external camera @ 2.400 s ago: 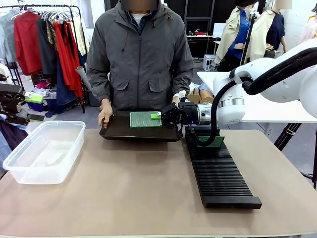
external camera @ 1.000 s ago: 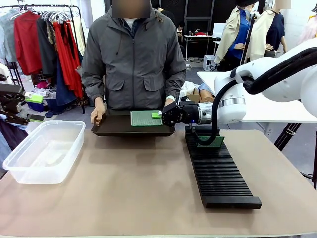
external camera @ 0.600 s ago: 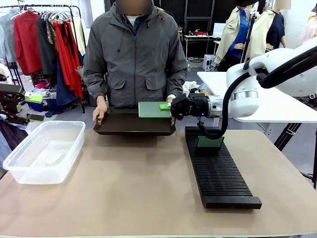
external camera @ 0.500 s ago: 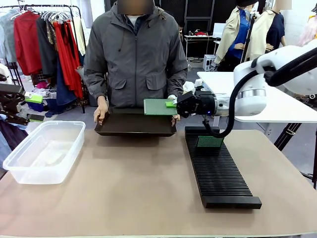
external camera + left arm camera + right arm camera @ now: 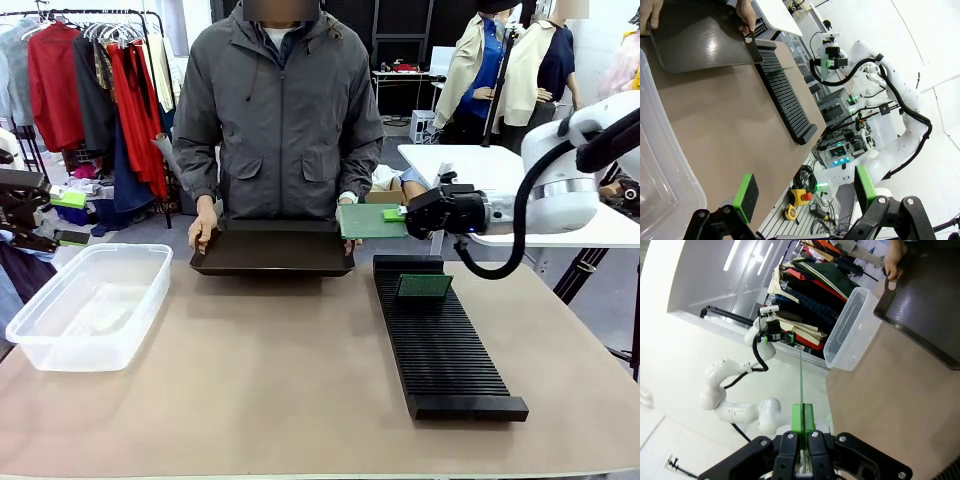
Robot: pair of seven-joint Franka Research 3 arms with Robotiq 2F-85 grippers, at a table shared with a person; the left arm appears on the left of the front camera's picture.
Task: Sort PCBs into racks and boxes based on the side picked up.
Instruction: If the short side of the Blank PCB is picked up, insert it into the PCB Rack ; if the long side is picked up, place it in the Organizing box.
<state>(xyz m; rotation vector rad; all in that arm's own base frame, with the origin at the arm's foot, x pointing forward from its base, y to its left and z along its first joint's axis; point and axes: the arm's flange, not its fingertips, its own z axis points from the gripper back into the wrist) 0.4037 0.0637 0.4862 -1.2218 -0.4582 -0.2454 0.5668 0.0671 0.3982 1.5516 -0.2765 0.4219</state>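
Circuit board, thin and green, hangs level in the air between the black tray and the long black rack, pinched at its right edge by the right gripper. Its jaws are clamped tight on the board; in the right wrist view the green pads press together with the board's thin edge rising straight up between them. A person across the table holds the tray with one hand at each end. A second board stands upright in a slot near the far end of the rack. The clear plastic box sits at the table's left side. The left gripper hovers with its jaws spread wide, holding nothing, at the far left, near the box.
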